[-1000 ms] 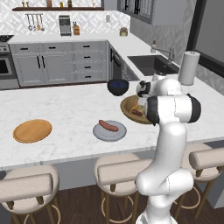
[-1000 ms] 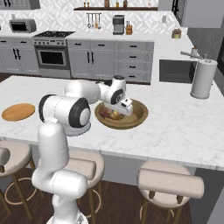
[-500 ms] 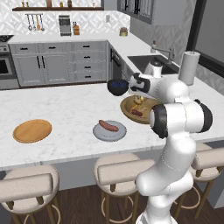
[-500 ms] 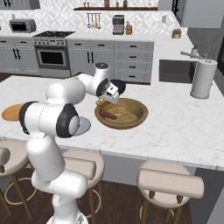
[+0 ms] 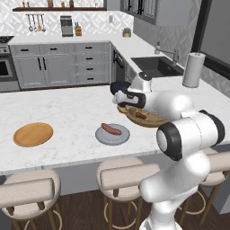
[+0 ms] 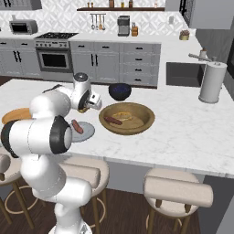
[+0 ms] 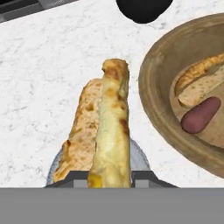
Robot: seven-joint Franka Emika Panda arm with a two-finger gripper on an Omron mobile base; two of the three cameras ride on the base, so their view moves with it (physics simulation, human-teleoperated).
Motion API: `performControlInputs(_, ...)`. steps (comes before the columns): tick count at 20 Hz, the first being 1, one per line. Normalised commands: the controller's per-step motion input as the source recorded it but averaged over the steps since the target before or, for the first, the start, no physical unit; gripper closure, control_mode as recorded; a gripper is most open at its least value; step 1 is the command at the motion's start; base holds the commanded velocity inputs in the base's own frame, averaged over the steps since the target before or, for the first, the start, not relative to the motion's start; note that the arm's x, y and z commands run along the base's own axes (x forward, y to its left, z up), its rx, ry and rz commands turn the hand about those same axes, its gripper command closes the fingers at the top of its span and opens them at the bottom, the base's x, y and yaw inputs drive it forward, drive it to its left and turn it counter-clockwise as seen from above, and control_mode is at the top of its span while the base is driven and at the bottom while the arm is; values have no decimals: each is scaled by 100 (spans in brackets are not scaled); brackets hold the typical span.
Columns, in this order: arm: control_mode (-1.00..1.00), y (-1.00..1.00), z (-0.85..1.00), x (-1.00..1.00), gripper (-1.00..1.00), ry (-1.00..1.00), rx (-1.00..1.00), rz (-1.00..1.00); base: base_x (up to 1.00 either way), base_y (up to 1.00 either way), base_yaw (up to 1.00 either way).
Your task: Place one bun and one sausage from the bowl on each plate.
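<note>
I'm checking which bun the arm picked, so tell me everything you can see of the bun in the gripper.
The bun is a long, split hot-dog roll, pale yellow crumb with golden, brown-flecked crust, looking like baked bread. In the hand view it stands out lengthwise from the gripper, whose jaws are shut on its near end. It hangs above the white marble counter, just outside the wooden bowl, apart from its rim. The grey plate shows beneath it. Only the fingers touch it.

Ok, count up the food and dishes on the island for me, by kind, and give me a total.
Buns: 2, one held in the gripper (bun), one in the wooden bowl (bun)
Sausages: 2, one on the grey plate (sausage), one in the wooden bowl (sausage)
Plates: 2, grey and orange-brown
Bowls: 2, wooden and dark blue-black
Total: 8
</note>
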Motion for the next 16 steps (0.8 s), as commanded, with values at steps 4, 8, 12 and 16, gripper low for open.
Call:
performControlInputs(4,-100,72,-54,32,100,8,-2,11,0,0,0)
performControlInputs(8,-100,34,-62,4,100,20,-4,0,0,0,0)
performControlInputs(12,-100,9,-48,-5,100,4,0,0,0,0,0)
performControlInputs(16,-100,2,-34,0,100,0,0,0,0,0,0)
